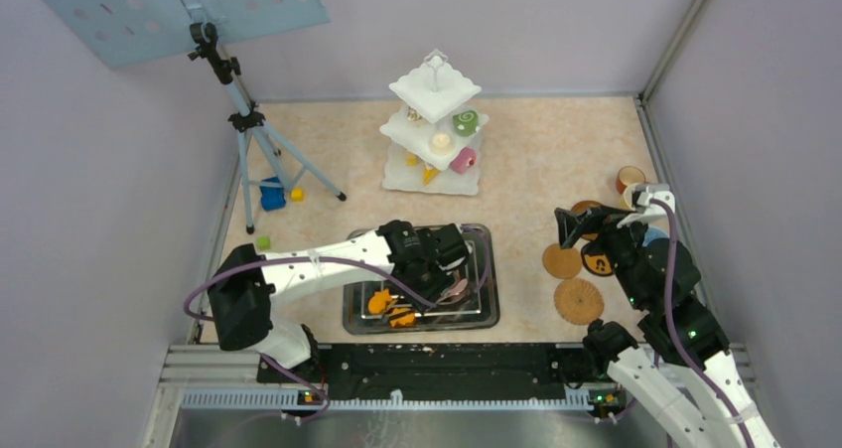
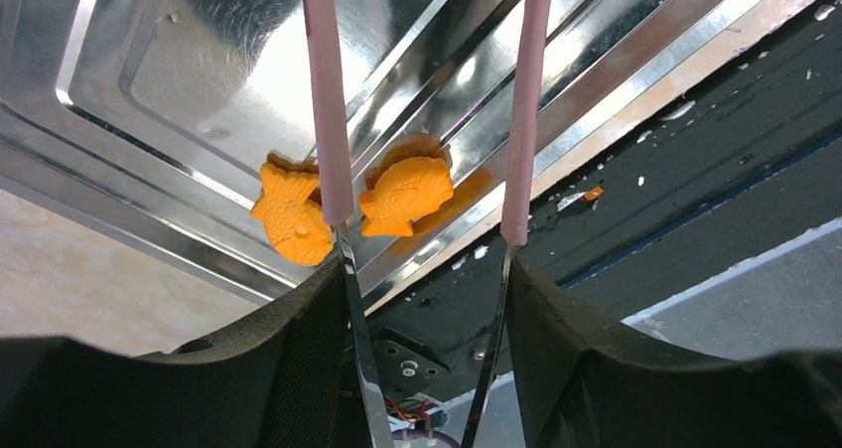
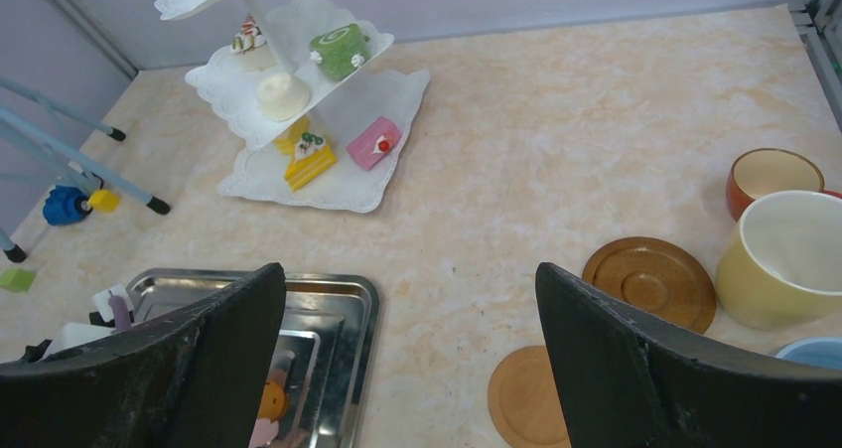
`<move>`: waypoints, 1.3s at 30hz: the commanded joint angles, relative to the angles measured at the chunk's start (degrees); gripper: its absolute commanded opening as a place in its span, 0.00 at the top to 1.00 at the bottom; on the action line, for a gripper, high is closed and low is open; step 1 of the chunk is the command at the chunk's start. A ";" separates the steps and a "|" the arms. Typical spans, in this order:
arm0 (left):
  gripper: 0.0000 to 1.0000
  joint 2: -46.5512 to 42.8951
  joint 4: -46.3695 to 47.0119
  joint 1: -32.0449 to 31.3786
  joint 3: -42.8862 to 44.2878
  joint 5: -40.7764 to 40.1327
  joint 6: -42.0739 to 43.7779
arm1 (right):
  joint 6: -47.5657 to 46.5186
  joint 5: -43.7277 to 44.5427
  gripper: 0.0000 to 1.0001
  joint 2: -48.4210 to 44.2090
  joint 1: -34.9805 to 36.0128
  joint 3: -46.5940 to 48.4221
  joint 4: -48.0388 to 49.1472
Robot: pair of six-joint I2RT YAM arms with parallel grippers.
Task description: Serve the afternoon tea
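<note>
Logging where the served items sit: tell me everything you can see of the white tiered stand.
The stand is glossy white, perhaps ceramic: three square tiers with scalloped rims, shrinking upward on a central post. It stands upright at the far middle of the table, touched by nothing but its load. The top tier looks bare; the middle carries a green swirl roll, a cream dome and a small decorated cake; the bottom holds a pink slice and a yellow slice.

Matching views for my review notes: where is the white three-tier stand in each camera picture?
Top external: white three-tier stand, upper centre, at the back.
Left wrist: not in it.
Right wrist: stand at upper left.
Shared landmark: steel tray, in all three views.
</note>
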 commanded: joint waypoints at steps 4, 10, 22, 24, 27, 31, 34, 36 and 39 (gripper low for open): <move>0.41 0.79 0.32 -0.51 0.17 -1.58 0.02 | 0.59 -0.46 0.06 -0.52 0.48 0.07 1.60; 0.44 1.52 -0.01 -0.86 0.42 -2.65 -0.27 | 0.63 -0.40 0.06 -0.57 0.46 0.03 1.59; 0.44 4.07 -1.06 -2.47 2.01 -4.56 -0.81 | 0.67 -0.59 0.06 -0.61 0.50 -0.04 1.64; 0.48 4.25 -1.31 -2.57 1.92 -4.86 -0.89 | 0.66 -0.67 0.06 -0.65 0.45 -0.06 1.66; 0.51 4.11 -1.71 -2.60 1.97 -5.36 -0.92 | 0.61 -0.70 0.06 -0.74 0.49 -0.06 1.61; 0.56 3.89 -1.80 -2.58 2.80 -5.62 -0.90 | 0.63 -0.71 0.05 -0.79 0.45 -0.06 1.59; 0.57 3.45 -1.42 -2.57 3.52 -5.79 -0.99 | 0.66 -0.71 0.06 -0.85 0.45 -0.06 1.66; 0.58 3.08 -1.23 -2.53 4.02 -5.86 -1.10 | 0.61 -0.72 0.06 -0.91 0.45 -0.08 1.59; 0.59 2.20 -0.89 -2.49 4.56 -6.40 -1.24 | 0.63 -0.70 0.06 -0.92 0.51 -0.06 1.59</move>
